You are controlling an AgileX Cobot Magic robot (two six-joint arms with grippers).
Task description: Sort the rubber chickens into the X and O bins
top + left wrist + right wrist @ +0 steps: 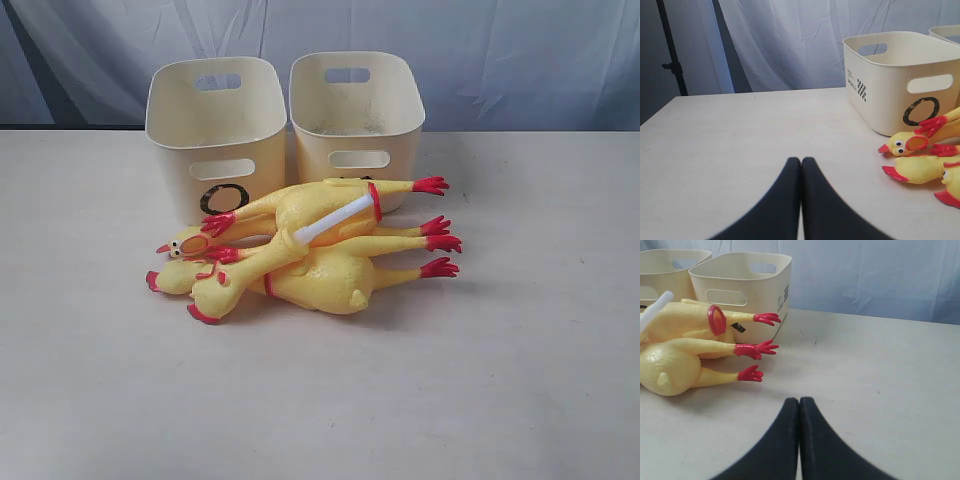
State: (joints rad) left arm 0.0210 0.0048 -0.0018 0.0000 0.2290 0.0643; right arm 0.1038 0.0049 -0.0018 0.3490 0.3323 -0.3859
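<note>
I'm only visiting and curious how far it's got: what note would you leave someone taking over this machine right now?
Left gripper: shut, empty. Right gripper: shut, empty.
Three rubber chickens lie piled on the table before both bins; one carries a white tube.
O bin is leftmost in the exterior view; the other bin has its mark hidden.
Done: nothing, neither bin holds a chicken.
Left: sort all three.
</note>
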